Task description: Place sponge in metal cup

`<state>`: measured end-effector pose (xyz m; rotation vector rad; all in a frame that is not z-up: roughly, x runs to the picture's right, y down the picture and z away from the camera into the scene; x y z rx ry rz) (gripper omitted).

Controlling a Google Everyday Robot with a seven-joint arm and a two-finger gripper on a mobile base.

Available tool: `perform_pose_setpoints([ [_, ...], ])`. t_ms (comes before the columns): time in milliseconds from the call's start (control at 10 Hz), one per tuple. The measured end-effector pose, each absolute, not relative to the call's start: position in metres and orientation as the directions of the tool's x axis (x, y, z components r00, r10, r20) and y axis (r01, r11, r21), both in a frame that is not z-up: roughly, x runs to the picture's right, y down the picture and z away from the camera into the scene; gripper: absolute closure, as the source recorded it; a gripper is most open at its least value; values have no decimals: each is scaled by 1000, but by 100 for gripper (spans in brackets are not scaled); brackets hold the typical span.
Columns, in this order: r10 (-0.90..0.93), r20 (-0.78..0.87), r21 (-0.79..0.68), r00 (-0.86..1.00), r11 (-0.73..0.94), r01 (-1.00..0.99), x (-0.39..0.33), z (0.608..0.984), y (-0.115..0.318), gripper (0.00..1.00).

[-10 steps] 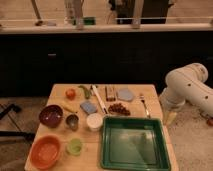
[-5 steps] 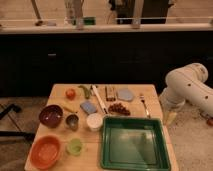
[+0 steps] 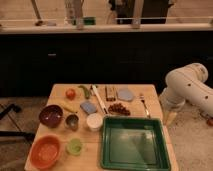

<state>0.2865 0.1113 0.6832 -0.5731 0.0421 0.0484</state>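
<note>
Table, sponge by white cup, claw alongside

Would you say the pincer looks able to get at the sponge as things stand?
Probably yes: the pincer hangs beside the table, and the sponge lies uncovered on it, with only low items between them.

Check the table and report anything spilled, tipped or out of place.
Nothing stands out. The sponge lies flat, the metal cup stands upright beside the purple bowl, and nothing is spilled. The gripper hangs open, holding nothing, off the right edge of the table.
</note>
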Motion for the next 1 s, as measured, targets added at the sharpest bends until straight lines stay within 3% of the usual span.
perform_pose_setpoints([
  [1000,41,-55,-541,998,839,-64,286,683,111,20],
])
